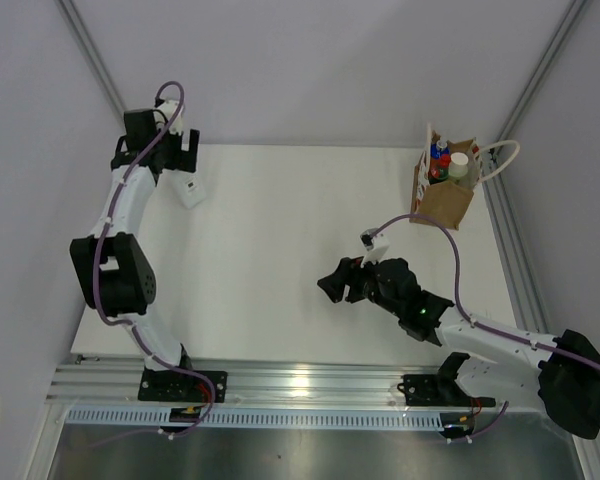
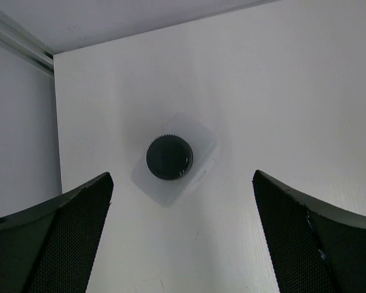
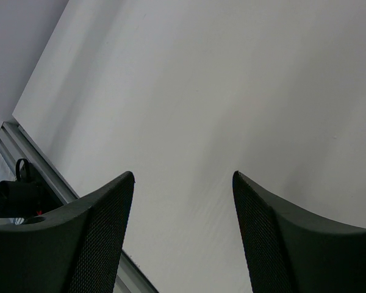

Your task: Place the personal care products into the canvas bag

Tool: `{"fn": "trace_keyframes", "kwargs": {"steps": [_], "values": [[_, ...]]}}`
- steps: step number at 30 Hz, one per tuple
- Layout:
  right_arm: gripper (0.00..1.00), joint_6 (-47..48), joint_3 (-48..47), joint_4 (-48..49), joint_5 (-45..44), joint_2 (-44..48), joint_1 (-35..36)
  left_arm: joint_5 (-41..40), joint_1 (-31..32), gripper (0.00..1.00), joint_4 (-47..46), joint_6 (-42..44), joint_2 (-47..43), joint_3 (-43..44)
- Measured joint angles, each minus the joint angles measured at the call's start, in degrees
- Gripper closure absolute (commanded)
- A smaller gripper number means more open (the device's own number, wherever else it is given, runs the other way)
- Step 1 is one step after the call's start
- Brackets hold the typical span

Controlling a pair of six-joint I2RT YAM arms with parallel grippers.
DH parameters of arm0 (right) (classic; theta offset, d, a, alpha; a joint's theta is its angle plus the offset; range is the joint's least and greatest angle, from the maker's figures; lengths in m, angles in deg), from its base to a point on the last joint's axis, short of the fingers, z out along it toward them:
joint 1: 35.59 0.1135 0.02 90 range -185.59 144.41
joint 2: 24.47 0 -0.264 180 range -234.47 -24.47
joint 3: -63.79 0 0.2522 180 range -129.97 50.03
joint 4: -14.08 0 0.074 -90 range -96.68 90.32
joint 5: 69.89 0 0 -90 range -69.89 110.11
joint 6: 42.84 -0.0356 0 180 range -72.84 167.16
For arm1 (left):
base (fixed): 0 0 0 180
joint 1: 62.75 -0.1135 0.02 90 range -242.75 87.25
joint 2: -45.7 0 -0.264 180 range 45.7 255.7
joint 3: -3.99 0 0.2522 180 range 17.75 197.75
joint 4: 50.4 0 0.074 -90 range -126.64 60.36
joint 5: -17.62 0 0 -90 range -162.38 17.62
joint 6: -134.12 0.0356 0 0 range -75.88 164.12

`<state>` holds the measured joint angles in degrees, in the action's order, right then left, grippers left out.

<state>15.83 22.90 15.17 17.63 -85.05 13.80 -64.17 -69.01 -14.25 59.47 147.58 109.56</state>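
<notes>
Clear square bottle [image 2: 170, 157], black cap: stands upright on the white table [image 1: 280, 250], far-left area, close to the back edge. In the L wrist view the cap is seen from straight above, bottle body faint against the tabletop. Not in the bag.

Canvas bag [image 1: 446, 203]: tan-brown, standing at the far-right corner of the table, just beside the R side rail. White cord handle [image 1: 505, 160] loops out to the right. Two bottles stand inside, tops showing above the rim:
- orange-red bottle [image 1: 439, 153] w/ blue cap, toward the back-left of the bag
- olive-green bottle [image 1: 459, 164] w/ whitish cap, just beside it on the right; the two look to be touching, can't confirm

L gripper [image 2: 182, 177]: right above the clear bottle, tilted well off straight down. Fingers spread wide, one on each side of the bottle, clear gap both sides, no contact. Holds nothing.

R gripper [image 3: 183, 175]: over mid-table toward the near-right, well apart from bag and clear bottle. Fingers partway apart, only bare tabletop btw them. Holds nothing. In the top view it points left, away from the bag.
</notes>
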Motion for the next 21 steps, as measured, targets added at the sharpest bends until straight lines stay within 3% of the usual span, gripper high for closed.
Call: {"fn": "trace_keyframes", "kwargs": {"steps": [7, 21], "values": [[0.3, -0.02, -0.22, 0.02, 0.37, -0.07, 0.09, 0.35, -0.55, 0.01, 3.1, 3.28, 6.99, 8.07], [0.3, -0.02, -0.33, 0.0, 0.44, 0.0, 0.68, 1.01, -1.16, 0.03, 7.23, 6.21, 14.25, 10.73]]}}
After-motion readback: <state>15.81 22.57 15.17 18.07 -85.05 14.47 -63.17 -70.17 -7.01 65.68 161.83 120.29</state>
